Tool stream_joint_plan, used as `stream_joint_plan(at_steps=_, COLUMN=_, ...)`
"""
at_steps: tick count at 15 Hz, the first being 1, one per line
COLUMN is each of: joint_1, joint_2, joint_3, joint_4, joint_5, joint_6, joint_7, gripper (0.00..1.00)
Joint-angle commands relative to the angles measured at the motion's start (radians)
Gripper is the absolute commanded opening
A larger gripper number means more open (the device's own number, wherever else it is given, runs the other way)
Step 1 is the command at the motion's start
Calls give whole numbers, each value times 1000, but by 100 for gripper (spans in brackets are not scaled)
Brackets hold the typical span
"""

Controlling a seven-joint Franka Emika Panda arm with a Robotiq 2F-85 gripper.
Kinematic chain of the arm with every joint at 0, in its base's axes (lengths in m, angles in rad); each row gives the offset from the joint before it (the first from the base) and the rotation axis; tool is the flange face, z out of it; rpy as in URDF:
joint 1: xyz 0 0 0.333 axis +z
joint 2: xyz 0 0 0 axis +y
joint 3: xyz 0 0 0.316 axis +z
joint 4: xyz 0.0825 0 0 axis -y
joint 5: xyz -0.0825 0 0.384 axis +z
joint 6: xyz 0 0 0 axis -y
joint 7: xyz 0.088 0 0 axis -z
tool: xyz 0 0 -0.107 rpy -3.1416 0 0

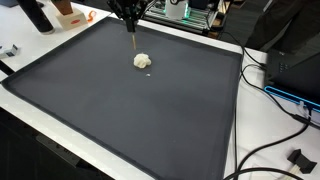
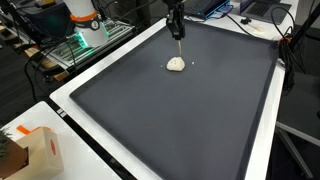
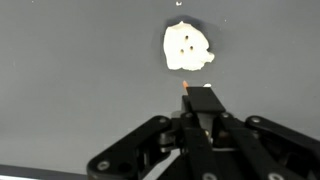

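A white lump (image 1: 143, 62) with a few dark dots lies on a large dark mat (image 1: 120, 110); it also shows in the other exterior view (image 2: 176, 65) and the wrist view (image 3: 187, 46). My gripper (image 3: 200, 118) hangs above the far part of the mat (image 2: 180, 120) in both exterior views (image 1: 128, 12) (image 2: 175, 15). It is shut on a thin stick with an orange tip (image 3: 184, 86) that points down. The tip (image 1: 133, 48) (image 2: 180, 52) hovers higher than the lump, clear of it.
A tiny white speck (image 1: 150, 73) lies on the mat next to the lump. Black cables (image 1: 275, 150) run along one side of the white table. A cardboard box (image 2: 40, 150), an orange-and-white object (image 2: 82, 15) and electronics (image 1: 195, 12) stand round the edges.
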Motion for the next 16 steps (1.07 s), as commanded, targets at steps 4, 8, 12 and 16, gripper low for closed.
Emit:
stream_joint_plan(at_steps=4, joint_1=20, joint_2=-67, joint_3=-2, joint_4=-32, joint_5=-149, joint_6=-60, joint_7=73, gripper=3)
stream_joint_plan(at_steps=8, joint_1=23, joint_2=-42, joint_3=-6, joint_4=-2, joint_5=-151, joint_6=-49, joint_7=52, gripper=13)
stream_joint_plan(at_steps=12, joint_1=24, joint_2=-47, joint_3=-7, joint_4=-6, joint_5=-154, joint_6=-50, joint_7=52, gripper=13)
stream_joint_plan(at_steps=16, joint_1=24, joint_2=-48, joint_3=-7, joint_4=-9, joint_5=-154, joint_6=-50, joint_7=52, gripper=13)
